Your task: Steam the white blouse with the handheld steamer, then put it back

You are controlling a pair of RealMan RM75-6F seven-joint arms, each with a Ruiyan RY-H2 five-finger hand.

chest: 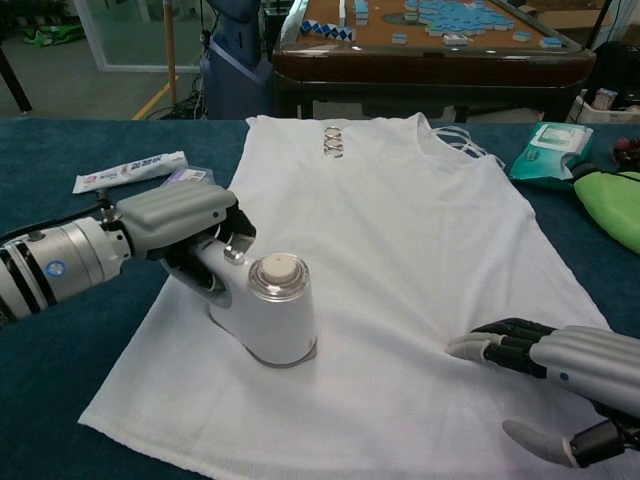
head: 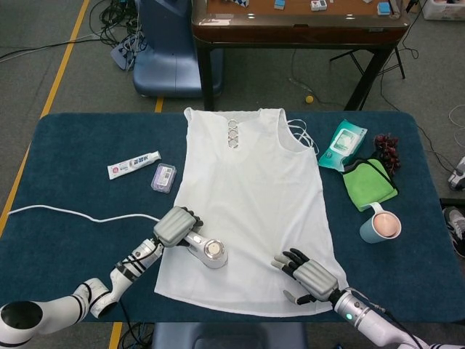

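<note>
The white blouse (head: 251, 196) (chest: 400, 230) lies flat on the blue table, neck toward the far edge. My left hand (head: 175, 226) (chest: 175, 215) grips the handle of the silver handheld steamer (head: 211, 251) (chest: 268, 310), which stands with its base on the blouse's lower left part near the hem. My right hand (head: 309, 276) (chest: 560, 375) rests on the blouse's lower right corner, fingers spread and pressing the cloth flat, holding nothing.
A white cord (head: 73, 213) trails left from the steamer. A toothpaste tube (head: 134, 164) (chest: 128, 172) and a small packet (head: 163, 177) lie left of the blouse. Right of it are a wipes pack (head: 342, 145), green cloth (head: 369, 183), grapes (head: 386, 150) and a mug (head: 380, 226).
</note>
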